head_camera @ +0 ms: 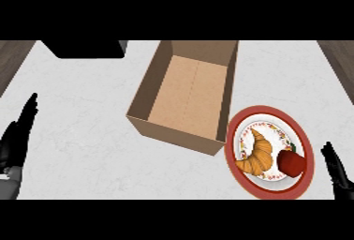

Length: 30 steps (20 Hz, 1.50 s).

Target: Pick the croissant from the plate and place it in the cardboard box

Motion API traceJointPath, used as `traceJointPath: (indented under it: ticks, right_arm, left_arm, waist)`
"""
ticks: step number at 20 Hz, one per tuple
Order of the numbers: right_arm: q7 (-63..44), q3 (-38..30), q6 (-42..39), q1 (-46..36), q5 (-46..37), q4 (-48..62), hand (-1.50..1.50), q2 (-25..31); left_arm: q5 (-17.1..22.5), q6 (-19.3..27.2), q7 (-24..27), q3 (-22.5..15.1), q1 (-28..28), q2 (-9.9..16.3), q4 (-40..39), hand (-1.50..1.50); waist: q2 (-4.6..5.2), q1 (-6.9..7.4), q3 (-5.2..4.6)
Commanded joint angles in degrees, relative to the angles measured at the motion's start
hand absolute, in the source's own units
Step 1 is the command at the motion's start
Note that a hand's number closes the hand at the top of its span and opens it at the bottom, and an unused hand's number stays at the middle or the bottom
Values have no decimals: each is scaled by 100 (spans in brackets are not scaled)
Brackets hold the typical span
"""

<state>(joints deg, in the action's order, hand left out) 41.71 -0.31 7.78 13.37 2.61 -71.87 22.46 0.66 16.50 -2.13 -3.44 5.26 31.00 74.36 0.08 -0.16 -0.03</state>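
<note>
Head view: croissant (257,155) on plate (239,123) touching cardboard box (149,92); left hand (15,140), right hand (336,169) at desk (83,150) edges, fingers straight.

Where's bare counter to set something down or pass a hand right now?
Widest free patch: bare counter between the left hand and the cardboard box. The box floor is also bare. It is crowded at the right: the plate with croissant and a red fruit nearly meets the box, with the right hand beside it.

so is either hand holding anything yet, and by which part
Nothing is held. The left hand and right hand are open; the croissant lies on the plate.
</note>
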Motion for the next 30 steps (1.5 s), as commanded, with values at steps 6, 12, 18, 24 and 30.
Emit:
traceJointPath:
  ticks: [6, 12, 18, 24, 30]
  right_arm:
    - [-2113, 617, -457, -479, -1213, -675, -150, 1352]
    - [-3750, 1102, -1368, -1223, -1550, -893, -150, 1587]
    - [-4284, 1167, -1771, -1488, -1924, -869, -150, 1188]
    - [-4738, 1241, -1890, -1659, -2526, -952, -150, 604]
    - [-4531, 990, -1915, -1941, -3003, -412, -150, 79]
  left_arm:
    - [-37, -215, -66, 96, 115, 84, 1, 0]
    - [-141, -164, -168, 85, 23, -50, 83, 0]
    - [-331, -311, -211, 364, 280, -192, -154, 0]
    - [-540, -522, 84, 621, 59, -372, -147, 0]
    - [-921, -586, -431, 743, 246, -670, 234, 0]
  waist:
    - [-9, 56, -9]
    - [-5, 90, -4]
    - [-8, 15, 2]
    - [-10, 16, 2]
    - [-9, 18, 3]
